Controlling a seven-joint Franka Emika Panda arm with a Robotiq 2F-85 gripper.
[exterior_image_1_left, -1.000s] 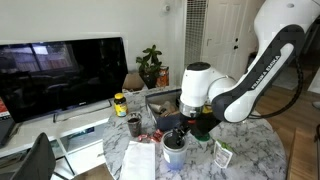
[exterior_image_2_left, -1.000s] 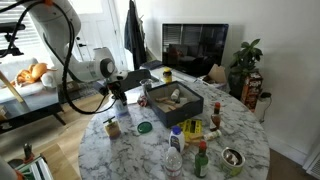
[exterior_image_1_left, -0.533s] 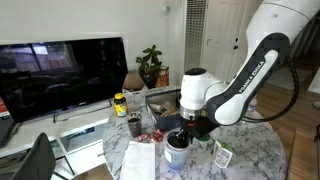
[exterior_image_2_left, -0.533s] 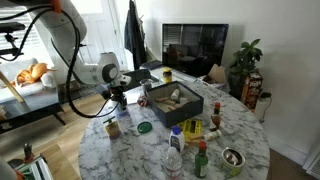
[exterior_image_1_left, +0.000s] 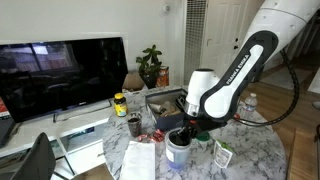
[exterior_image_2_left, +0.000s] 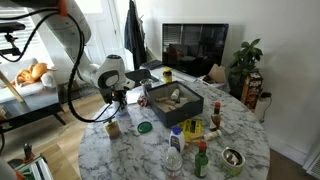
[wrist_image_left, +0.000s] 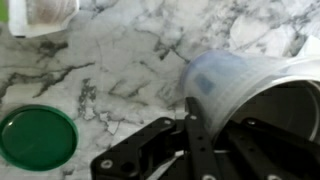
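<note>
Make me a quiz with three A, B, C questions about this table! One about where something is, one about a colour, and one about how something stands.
1. Where is the tool?
A at the white cup
B down on the floor
C up at the ceiling

2. What colour is the flat lid on the table?
A red
B green
C blue

3. How does the white cup stand?
A upright
B lying on its side
C upside down

Answers:
1 A: the wrist view shows the tool right at the cup's rim.
2 B: the lid is plainly green against the marble.
3 A: in an exterior view the cup stands with its open mouth up.
</note>
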